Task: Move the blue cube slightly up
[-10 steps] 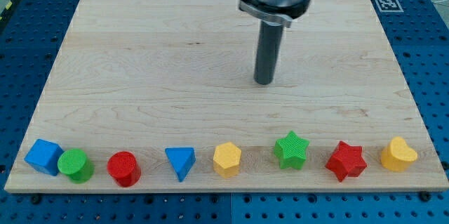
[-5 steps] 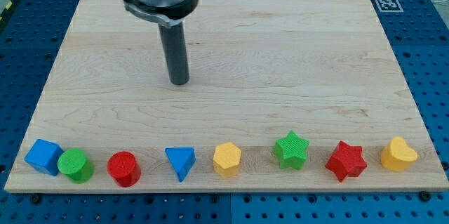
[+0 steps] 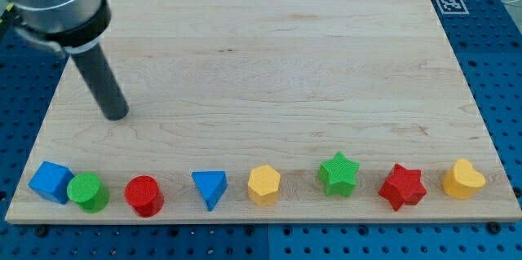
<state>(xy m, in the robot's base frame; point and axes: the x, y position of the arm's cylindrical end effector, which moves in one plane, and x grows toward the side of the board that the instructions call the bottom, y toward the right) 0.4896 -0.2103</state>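
The blue cube (image 3: 50, 182) sits at the bottom left corner of the wooden board (image 3: 269, 72), touching the green cylinder (image 3: 87, 192) on its right. My tip (image 3: 117, 115) rests on the board above and to the right of the blue cube, well apart from it. The rod leans up toward the view's top left.
A row of blocks runs along the board's bottom edge: red cylinder (image 3: 144, 196), blue triangle (image 3: 210, 187), yellow hexagon (image 3: 263, 184), green star (image 3: 338, 174), red star (image 3: 401, 186), yellow heart (image 3: 462, 179). A marker tag (image 3: 449, 4) sits off the board's top right corner.
My tip has swept from the middle right of the board to the left, and slightly down. No block has moved.
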